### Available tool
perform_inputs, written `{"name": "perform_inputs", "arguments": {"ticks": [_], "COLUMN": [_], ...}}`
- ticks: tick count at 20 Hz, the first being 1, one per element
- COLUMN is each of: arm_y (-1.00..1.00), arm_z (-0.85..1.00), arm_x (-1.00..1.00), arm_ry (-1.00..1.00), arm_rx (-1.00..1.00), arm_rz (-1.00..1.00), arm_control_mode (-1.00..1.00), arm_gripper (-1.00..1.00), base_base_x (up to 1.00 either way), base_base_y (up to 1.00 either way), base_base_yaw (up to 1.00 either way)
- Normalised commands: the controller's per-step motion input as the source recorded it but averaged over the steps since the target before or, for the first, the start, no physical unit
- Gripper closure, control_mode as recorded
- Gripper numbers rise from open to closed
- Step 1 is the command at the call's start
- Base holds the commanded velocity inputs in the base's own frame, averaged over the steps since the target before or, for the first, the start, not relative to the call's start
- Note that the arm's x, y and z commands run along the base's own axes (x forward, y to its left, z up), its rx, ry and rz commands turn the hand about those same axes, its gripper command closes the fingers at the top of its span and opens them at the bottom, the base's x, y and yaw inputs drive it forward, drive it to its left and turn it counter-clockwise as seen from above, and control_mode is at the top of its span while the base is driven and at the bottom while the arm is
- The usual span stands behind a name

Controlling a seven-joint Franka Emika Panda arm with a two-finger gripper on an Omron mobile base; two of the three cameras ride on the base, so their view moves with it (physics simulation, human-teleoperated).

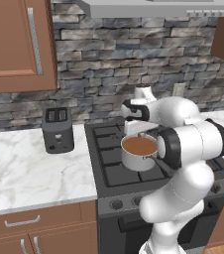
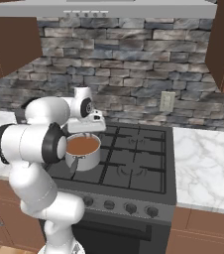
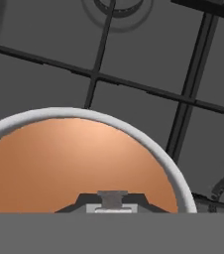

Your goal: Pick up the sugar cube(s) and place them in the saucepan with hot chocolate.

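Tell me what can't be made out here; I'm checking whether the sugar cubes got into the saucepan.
- Sugar cubes: none can be picked out on the brown liquid; any sunk in the saucepan would be hidden.
- End effector: hand view's bottom edge cuts its tips, so whether they pinch a cube is unclear.
- Saucepan handle: the arm covers part of it in the left base view.
- Toaster slots: too small to read.

I see a stone wall [image 1: 109, 64] at 12 o'clock, brown upper cabinets [image 1: 15, 44] at 10, a marble counter [image 1: 29, 168] at 9, a black stove [image 2: 134, 163] in the centre.
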Motion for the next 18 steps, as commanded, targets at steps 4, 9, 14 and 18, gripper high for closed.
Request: {"name": "perform_inputs", "arguments": {"ticks": [4, 9, 14, 18], "arm_y": [-0.16, -0.02, 0.0, 0.0], "arm_z": [-0.29, -0.08, 0.0, 0.0], "arm_x": [0.33, 0.29, 0.06, -0.07], "arm_ry": [0.0, 0.05, 0.01, 0.0], "arm_rx": [0.0, 0.0, 0.0, 0.0], "arm_rz": [0.0, 0.0, 0.0, 0.0], "arm_control_mode": [-1.0, -1.0, -1.0, -1.0], "arm_gripper": [1.0, 1.0, -1.0, -1.0], "base_base_x": [0.0, 0.0, 0.0, 0.0], "base_base_y": [0.0, 0.0, 0.0, 0.0], "base_base_yaw": [0.0, 0.0, 0.0, 0.0]}}
